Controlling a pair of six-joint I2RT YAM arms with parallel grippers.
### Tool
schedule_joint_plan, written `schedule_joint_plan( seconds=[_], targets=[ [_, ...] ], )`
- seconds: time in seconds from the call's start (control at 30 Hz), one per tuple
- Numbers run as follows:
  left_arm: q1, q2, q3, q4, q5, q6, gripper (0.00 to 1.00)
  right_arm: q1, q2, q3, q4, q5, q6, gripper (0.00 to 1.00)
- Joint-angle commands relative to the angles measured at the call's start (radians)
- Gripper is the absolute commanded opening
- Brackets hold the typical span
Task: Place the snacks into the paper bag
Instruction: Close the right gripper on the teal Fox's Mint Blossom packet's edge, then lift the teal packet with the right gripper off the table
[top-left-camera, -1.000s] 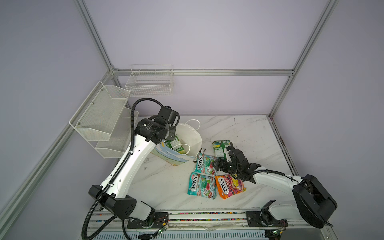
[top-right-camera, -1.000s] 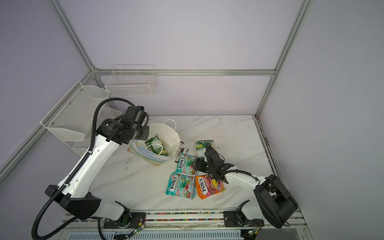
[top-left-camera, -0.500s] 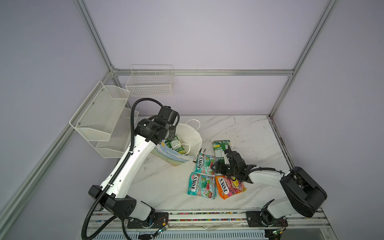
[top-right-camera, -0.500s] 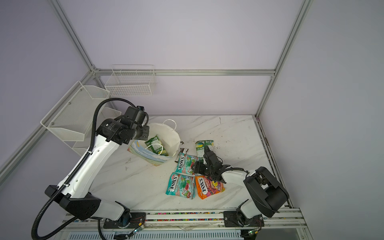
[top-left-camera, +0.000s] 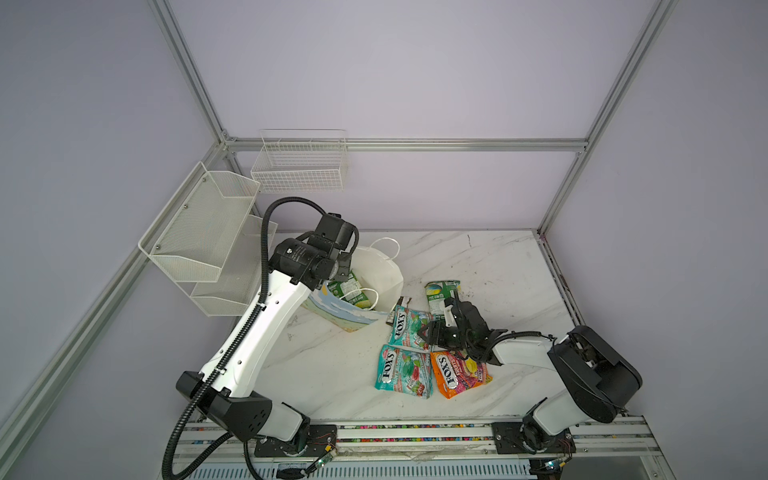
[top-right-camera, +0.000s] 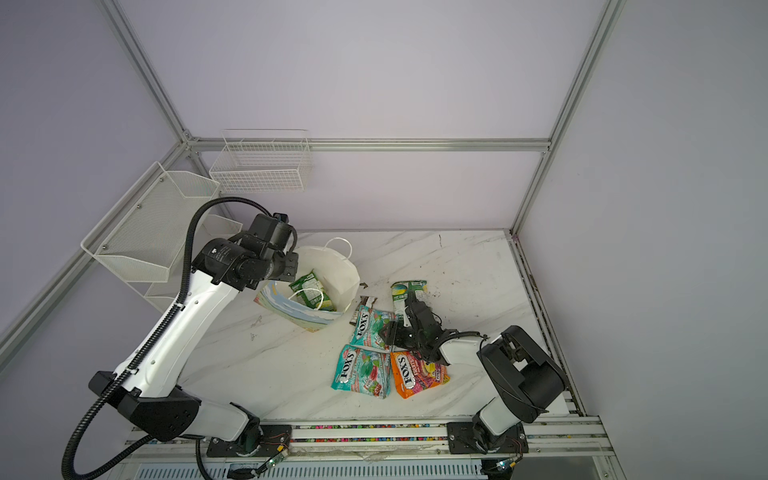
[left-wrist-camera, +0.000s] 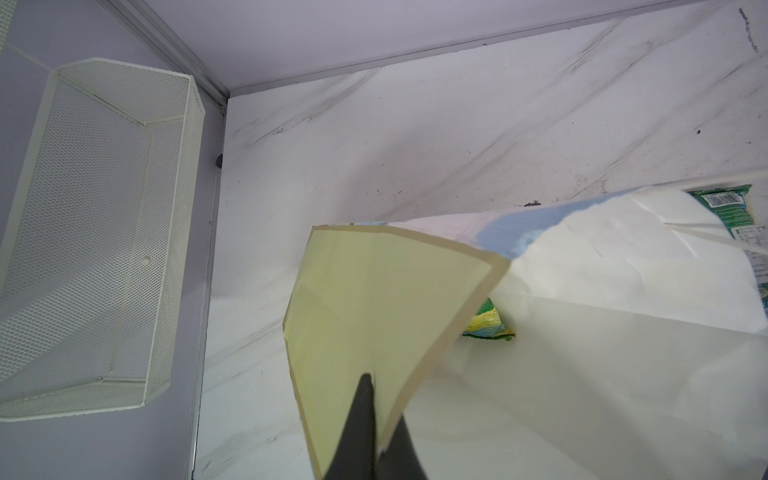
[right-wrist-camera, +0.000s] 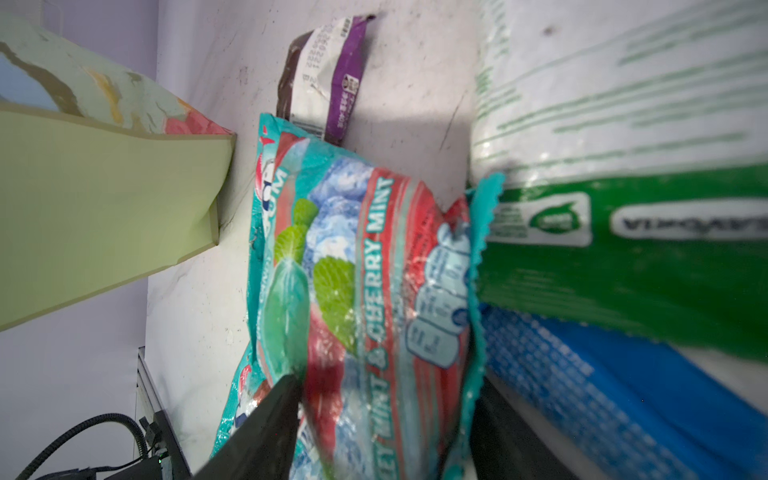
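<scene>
left claw (left-wrist-camera: 380, 399): pinching paper bag (top-left-camera: 384, 270) rim | right claw (right-wrist-camera: 388, 382): astride teal FOX'S packet (right-wrist-camera: 353, 249), grip unclear | packet: on surface (top-left-camera: 332, 365), 4 o'clock of bag | green bag (top-left-camera: 351, 291): inside paper bag

White-shelled arms (top-left-camera: 266, 332) with black joints, ribbed black cable conduit (top-left-camera: 264, 232), black tapered fingers (left-wrist-camera: 360, 424)

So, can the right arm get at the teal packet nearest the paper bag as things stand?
Probably yes. The right gripper straddles that teal packet, one finger on each side in its wrist view, and nothing lies on it. Only the green bag crowds one edge.
</scene>
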Motion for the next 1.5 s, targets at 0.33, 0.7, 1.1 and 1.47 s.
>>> schedule_joint_plan(
  seconds=[0.33,0.7,1.1,1.47],
  targets=[
    [0.001,-0.036,-0.035,0.012,0.003,-0.003,0.0,-0.005,0.012,-0.022,0.005,-0.017,0.011,0.45],
    [0.001,-0.036,-0.036,0.013,0.005,-0.007,0.0,-0.004,-0.054,-0.016,-0.035,-0.013,-0.015,0.12],
    [0.001,-0.036,-0.034,0.013,0.009,-0.009,0.0,-0.001,-0.166,0.006,-0.104,-0.004,-0.061,0.05],
    [0.001,-0.034,-0.029,0.012,0.01,-0.006,0.0,0.007,-0.245,0.054,-0.211,0.04,-0.111,0.0]
  ],
)
